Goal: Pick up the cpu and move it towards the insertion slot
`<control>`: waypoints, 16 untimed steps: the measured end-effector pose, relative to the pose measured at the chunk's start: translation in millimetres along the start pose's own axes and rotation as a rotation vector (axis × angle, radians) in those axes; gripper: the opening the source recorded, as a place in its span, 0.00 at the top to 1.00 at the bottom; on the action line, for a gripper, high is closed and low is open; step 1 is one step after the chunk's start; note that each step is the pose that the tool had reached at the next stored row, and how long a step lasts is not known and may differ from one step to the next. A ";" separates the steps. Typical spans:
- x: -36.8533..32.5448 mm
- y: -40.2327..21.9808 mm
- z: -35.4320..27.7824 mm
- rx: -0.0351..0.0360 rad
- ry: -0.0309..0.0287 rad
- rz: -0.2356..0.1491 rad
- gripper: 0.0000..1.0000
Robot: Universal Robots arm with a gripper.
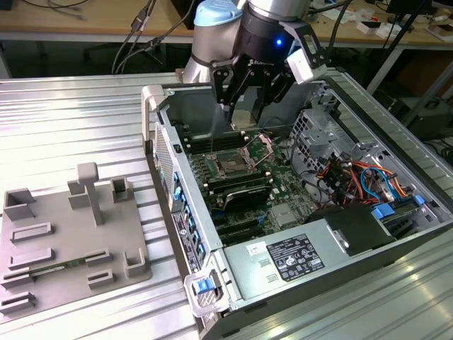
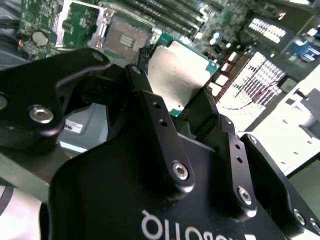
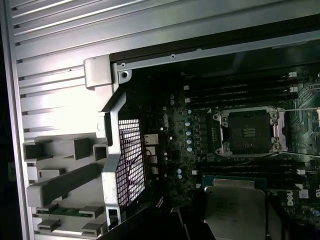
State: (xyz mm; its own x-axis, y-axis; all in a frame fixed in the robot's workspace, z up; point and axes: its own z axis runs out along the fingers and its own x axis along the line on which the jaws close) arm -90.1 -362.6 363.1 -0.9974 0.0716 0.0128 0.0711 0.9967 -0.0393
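Observation:
The cpu (image 1: 243, 117), a small flat square chip with a pale silvery top, hangs in the air inside the open computer case. My gripper (image 1: 245, 106) is shut on it, one black finger on each side edge. In both wrist views the cpu (image 2: 177, 75) (image 3: 235, 210) sits between the fingers (image 2: 150, 112). The insertion slot (image 1: 233, 167), a dark square socket with its metal frame swung open, lies on the green board below the chip and a little to the exterior view's left. It stands bare in both wrist views (image 2: 125, 37) (image 3: 248, 132).
A grey tray (image 1: 42, 273) with upright blocks lies on the ribbed metal table at the exterior view's left. Long black memory slots (image 1: 241, 193) flank the socket. A power supply (image 1: 290, 258), coloured cables (image 1: 354, 177) and the case walls (image 1: 159, 134) close in the board.

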 end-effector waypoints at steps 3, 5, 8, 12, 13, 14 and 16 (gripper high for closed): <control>-4.9 8.5 1.8 0.0002 0.0001 0.000 0.45; -6.6 14.2 2.5 0.0003 0.0001 0.000 0.45; -9.4 19.3 4.9 0.0004 -0.0003 -0.009 0.45; -11.8 22.5 6.8 0.0008 -0.0014 -0.038 0.45; -12.1 23.1 6.7 0.0009 -0.0015 -0.039 0.45; -12.2 24.0 6.7 0.0009 -0.0014 -0.040 0.45; -12.0 26.8 6.5 0.0008 -0.0014 -0.040 0.45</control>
State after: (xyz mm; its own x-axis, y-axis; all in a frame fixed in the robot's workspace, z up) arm -76.3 -337.0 355.4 -0.9994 0.0321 0.0129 0.0316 0.9987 -0.0395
